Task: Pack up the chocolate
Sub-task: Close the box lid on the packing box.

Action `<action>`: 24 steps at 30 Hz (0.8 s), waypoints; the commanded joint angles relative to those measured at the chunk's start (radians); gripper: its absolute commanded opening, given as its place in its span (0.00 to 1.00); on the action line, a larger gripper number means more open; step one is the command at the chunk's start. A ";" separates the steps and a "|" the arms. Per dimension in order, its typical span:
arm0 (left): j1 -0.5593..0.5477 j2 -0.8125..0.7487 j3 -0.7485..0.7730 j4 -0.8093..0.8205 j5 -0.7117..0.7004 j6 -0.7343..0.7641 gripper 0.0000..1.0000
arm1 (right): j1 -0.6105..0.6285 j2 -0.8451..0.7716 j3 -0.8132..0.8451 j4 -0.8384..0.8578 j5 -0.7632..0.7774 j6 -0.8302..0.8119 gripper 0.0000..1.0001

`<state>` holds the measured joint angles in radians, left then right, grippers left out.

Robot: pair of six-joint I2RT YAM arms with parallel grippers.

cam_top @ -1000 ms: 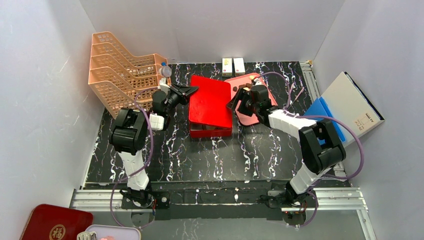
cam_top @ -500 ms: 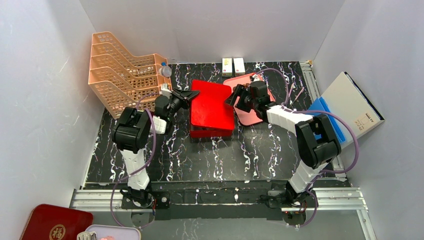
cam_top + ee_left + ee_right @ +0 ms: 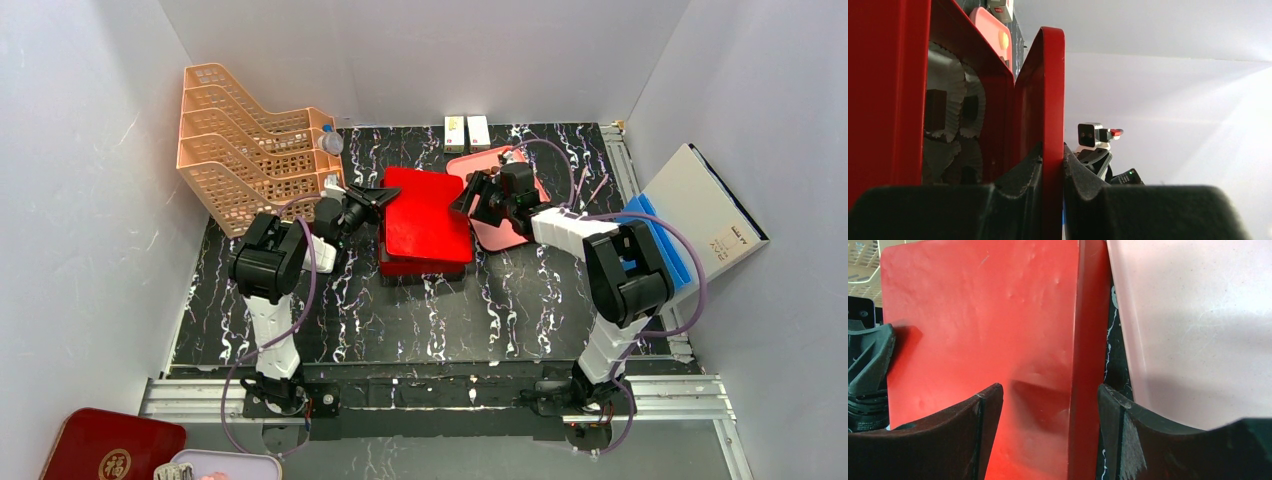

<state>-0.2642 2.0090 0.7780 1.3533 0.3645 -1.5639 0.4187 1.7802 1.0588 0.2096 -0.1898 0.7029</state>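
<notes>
One bench (image 3: 420, 310): black, white-veined; everything below is placed from the red box at its middle.
Rack (image 3: 240, 140): peach plastic lattice file rack, left of the red box and farther back.
Red box (image 3: 420, 266): shallow red metal base, with only its near wall showing under the lid.
Lid (image 3: 425, 205): flat red metal lid lying slightly askew over the box. Its long axis runs from the arm bases toward the back wall, and its left edge is lifted off the box.
Tray (image 3: 1198, 330): pale pink plastic tray, touching or just beside the box's right side.
Left hand (image 3: 1053, 155): at the box's left side, closed tight on the lid's left rim.
Right hand (image 3: 1048, 395): at the box's right side, spread wide and straddling the lid's right edge, holding nothing.
Chocolate (image 3: 935, 110): dark brown pieces in white crinkled paper cups (image 3: 950, 65), inside the box under the raised lid.
Key relation: likely the lid must drop square onto the box. The left hand has it, and the right hand is placed to steady the right edge.
Writing: a dark red tin (image 3: 113, 463), well off the box's near left, bears a gold "福". Print on the white board (image 3: 700, 200) to the right is too small to read.
</notes>
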 commanded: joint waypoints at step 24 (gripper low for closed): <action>0.024 0.023 0.025 0.070 -0.017 -0.025 0.16 | -0.006 0.083 0.142 0.030 -0.086 -0.019 0.77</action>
<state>-0.2546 2.0361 0.7784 1.3907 0.3347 -1.5700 0.4145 1.8503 1.1526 0.2100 -0.2508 0.6956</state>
